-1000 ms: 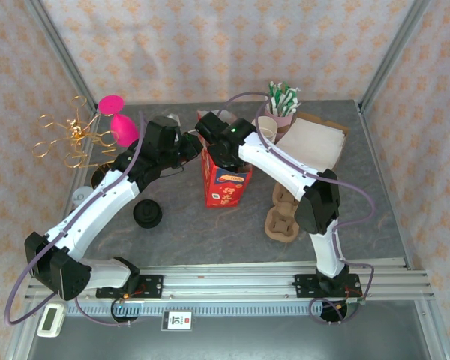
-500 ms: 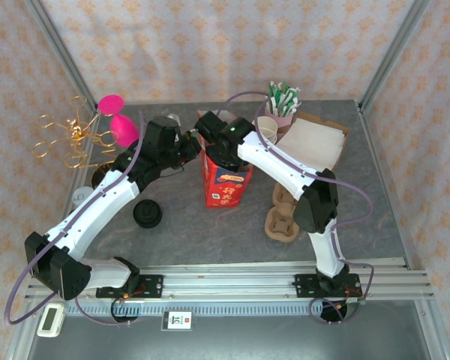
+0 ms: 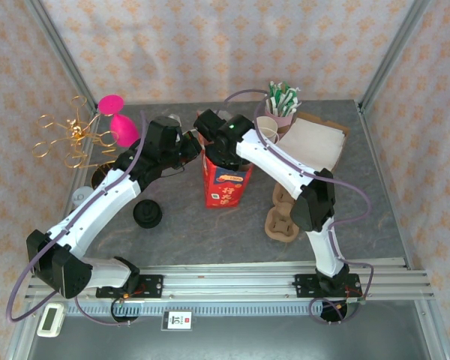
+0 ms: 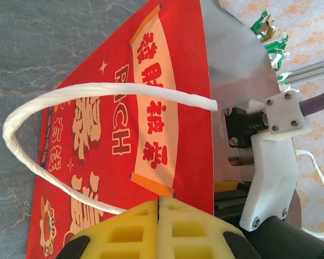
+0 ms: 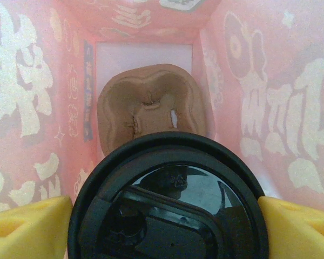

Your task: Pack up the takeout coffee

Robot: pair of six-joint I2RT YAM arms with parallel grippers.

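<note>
A red paper bag (image 3: 226, 186) with white rope handles stands upright mid-table. My left gripper (image 3: 197, 150) is at its upper left edge, and its yellow pads (image 4: 189, 226) are pressed together on the bag's red side (image 4: 124, 135). My right gripper (image 3: 222, 150) reaches down into the bag's mouth. In the right wrist view a coffee cup with a black lid (image 5: 170, 205) sits between its fingers (image 5: 27, 226), inside the pink inner walls (image 5: 32, 108). I cannot tell whether the fingers still press on the cup. A brown pulp carrier (image 5: 151, 108) lies on the bag's floor.
Brown cup carriers (image 3: 283, 214) lie right of the bag. A black lid (image 3: 147, 214) rests at the left. Along the back are a pink object (image 3: 116, 120), a gold wire stand (image 3: 67, 139), paper cups (image 3: 267, 129), a cup of stirrers (image 3: 282, 101) and a flat brown bag (image 3: 315, 142).
The right arm's wrist has stayed almost still over the bag's mouth. The left arm and the bag hold their places.
</note>
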